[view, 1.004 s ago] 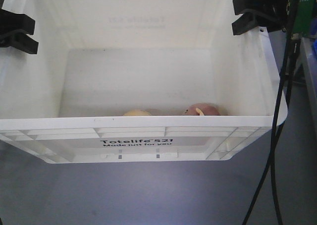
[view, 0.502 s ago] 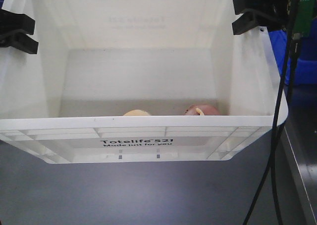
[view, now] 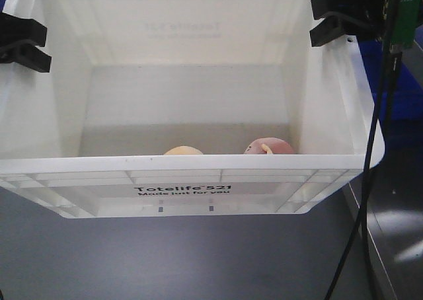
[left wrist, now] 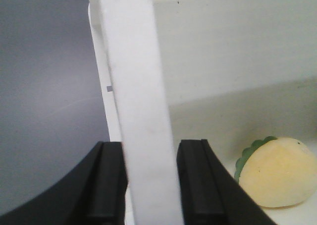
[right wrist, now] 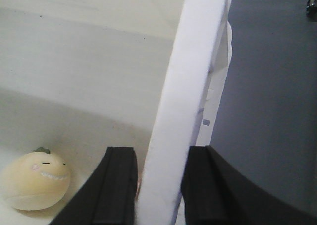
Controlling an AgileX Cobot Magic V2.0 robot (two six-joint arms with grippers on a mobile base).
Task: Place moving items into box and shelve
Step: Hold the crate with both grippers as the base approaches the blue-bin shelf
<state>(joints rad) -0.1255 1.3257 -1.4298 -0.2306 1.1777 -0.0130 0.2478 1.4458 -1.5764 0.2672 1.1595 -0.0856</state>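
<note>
I had the left gripper (view: pixel 25 42) clamped on the left wall of the box (view: pixel 198 162); the cream lump (view: pixel 183 150) and reddish lump (view: pixel 271 147) lay inside, low between both grippers; the right gripper (view: pixel 336 19) pinched the right wall.

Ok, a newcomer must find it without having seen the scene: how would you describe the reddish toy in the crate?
Find the large white plastic crate printed "Totelife 521". Inside, two rounded lumps show just above its front rim; take the reddish-brown lump on the right in the front view. Unlike the pale cream lump beside it, it carries a yellow mark on top.
</note>
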